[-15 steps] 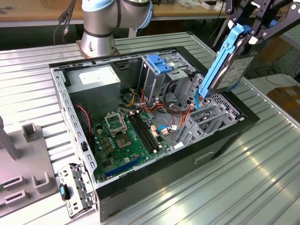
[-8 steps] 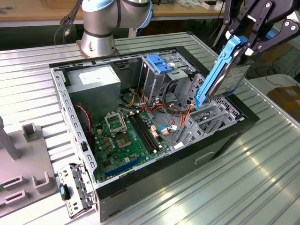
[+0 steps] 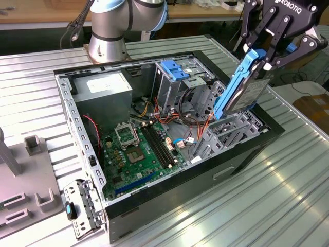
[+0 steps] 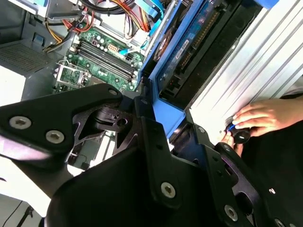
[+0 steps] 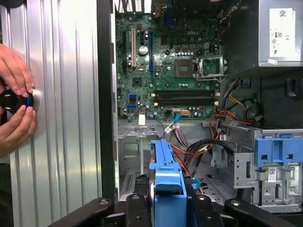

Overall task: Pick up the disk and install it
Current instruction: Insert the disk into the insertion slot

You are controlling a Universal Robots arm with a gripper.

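So, pincer (image 3: pixel 264 55) clamped on the disk (image 3: pixel 245 88) by its blue end | disk hangs on edge, tilted, over the open computer case (image 3: pixel 205 172) near the front bays | edge-down probably to line up with a slot | person's hand (image 5: pixel 16 71) on a knob (image 5: pixel 14 100) on the worktop (image 5: pixel 61 142)

Ribbed metal tabletop (image 3: pixel 288 180); wooden bench (image 3: pixel 36 13) behind.

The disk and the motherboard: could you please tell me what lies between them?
In the first wrist view, orange and black cables and a thin blue cable cross the gap between the disk and the motherboard.
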